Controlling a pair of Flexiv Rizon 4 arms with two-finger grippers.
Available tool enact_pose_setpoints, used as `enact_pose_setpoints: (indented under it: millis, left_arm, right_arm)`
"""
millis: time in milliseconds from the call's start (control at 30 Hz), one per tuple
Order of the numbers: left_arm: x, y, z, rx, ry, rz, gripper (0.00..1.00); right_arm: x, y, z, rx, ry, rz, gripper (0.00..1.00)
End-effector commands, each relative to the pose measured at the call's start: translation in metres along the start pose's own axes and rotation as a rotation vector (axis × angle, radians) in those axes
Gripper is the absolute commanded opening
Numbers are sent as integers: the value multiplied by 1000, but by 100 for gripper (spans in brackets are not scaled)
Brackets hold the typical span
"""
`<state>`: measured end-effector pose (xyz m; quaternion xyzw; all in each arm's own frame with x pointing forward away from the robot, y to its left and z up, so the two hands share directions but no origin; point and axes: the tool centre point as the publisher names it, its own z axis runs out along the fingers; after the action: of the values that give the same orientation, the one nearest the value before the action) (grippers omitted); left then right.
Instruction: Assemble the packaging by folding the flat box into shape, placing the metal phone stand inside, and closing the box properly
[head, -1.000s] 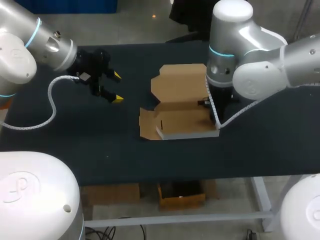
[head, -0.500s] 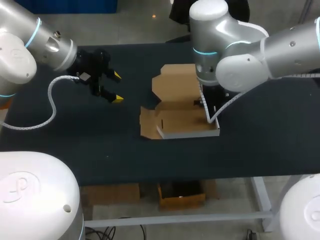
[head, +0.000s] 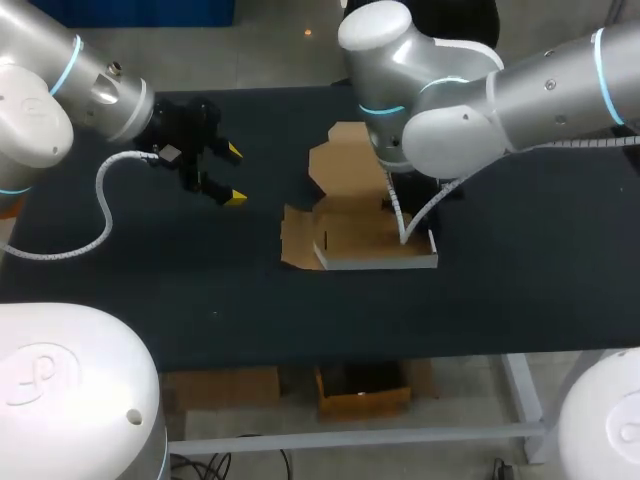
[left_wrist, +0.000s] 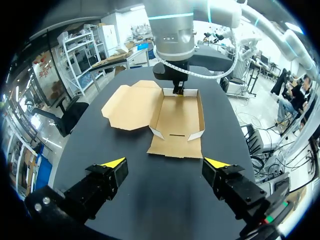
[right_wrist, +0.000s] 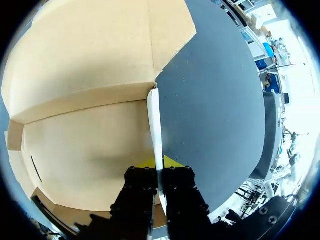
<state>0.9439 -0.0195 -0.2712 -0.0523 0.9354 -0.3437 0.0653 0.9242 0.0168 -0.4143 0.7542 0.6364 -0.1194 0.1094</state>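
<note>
Your half-folded cardboard box (head: 355, 238) sits mid-desk (head: 200, 290), lid (head: 345, 165) flat on the far side; it looks light and crease-prone, so grip a wall edge, as your right gripper (right_wrist: 160, 162) pinches the right wall (right_wrist: 155, 125), left gripper (left_wrist: 165, 162) wide open far left.

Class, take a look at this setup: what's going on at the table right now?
The right gripper is shut on one upright side wall of the partly folded cardboard box. The box lies open on the black table with its lid folded back. The left gripper hangs open off to the box's side, holding nothing. No phone stand shows in the box, so packing and closing are not yet done.
</note>
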Motion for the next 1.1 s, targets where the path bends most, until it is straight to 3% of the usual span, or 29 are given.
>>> enact_pose_setpoints:
  millis: [33,233,633,1100]
  left_arm:
    - [-1,-1,0,-3,2,0,100]
    - [-1,-1,0,-3,2,0,100]
    - [-1,-1,0,-3,2,0,100]
    - [-1,-1,0,-3,2,0,100]
  right_arm:
    - [2,-4,-1,-19,51,-41,0]
    - [2,-7,-1,-43,199,-104,0]
    - [7,-10,0,-47,358,-194,0]
    - [13,-11,-2,-34,368,-208,0]
